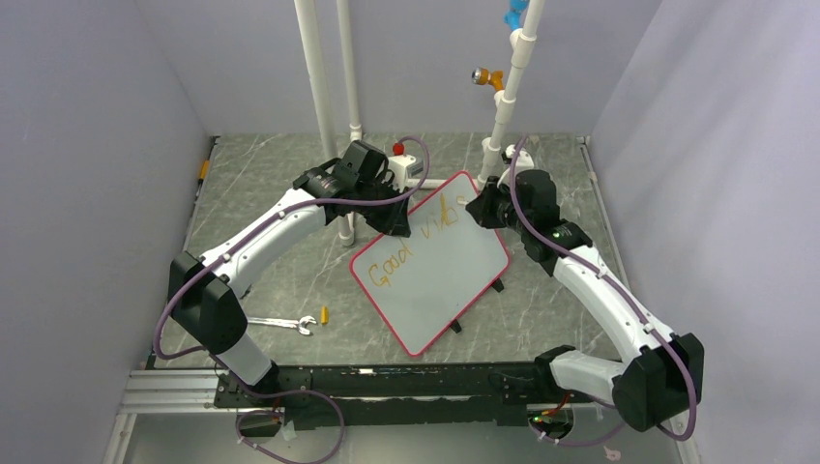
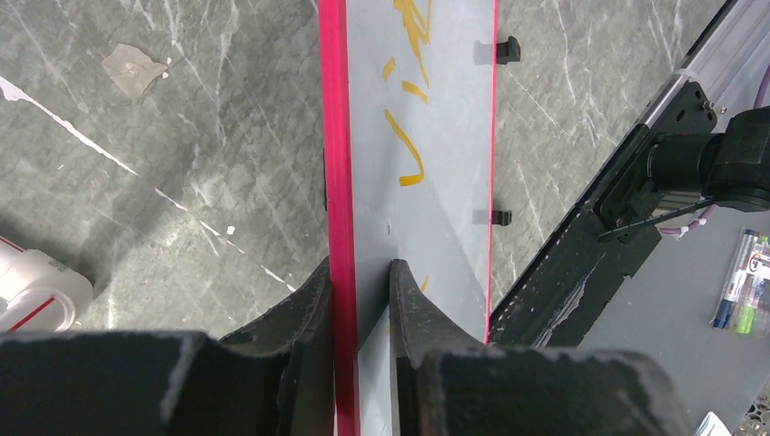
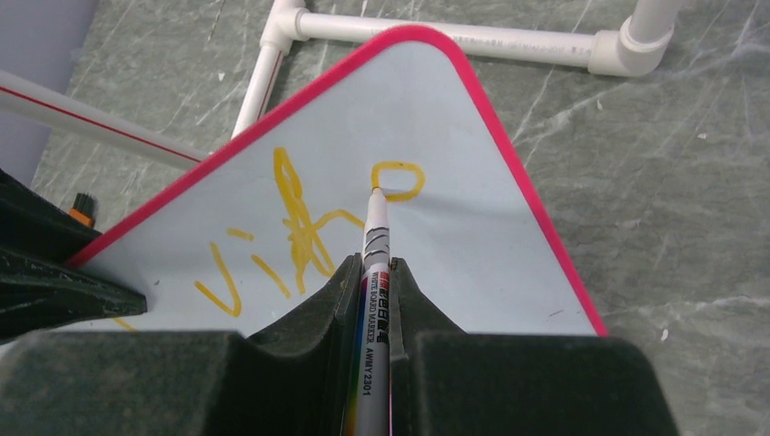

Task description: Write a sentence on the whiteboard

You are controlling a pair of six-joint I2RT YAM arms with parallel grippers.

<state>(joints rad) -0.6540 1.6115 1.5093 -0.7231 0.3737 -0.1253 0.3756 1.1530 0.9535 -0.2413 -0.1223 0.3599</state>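
Now your left tool (image 2: 361, 272) clamps the whiteboard (image 1: 437, 282) rim; your right tool (image 3: 373, 263) grips a marker (image 3: 375, 222), tip seemingly touching the sentence (image 3: 295, 213).

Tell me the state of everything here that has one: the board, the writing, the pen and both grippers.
whiteboard: held up at a tilt, rim clamped.
sentence: unfinished, one line partly written.
marker: uncapped, tip on the whiteboard.
left gripper: shut on the whiteboard.
right gripper: shut on the marker.

Beyond the whiteboard (image 1: 440, 280), passage is blocked by white pipes (image 1: 314, 68); left of it, bare tabletop (image 1: 290, 280) is found around a wrench (image 1: 280, 323).
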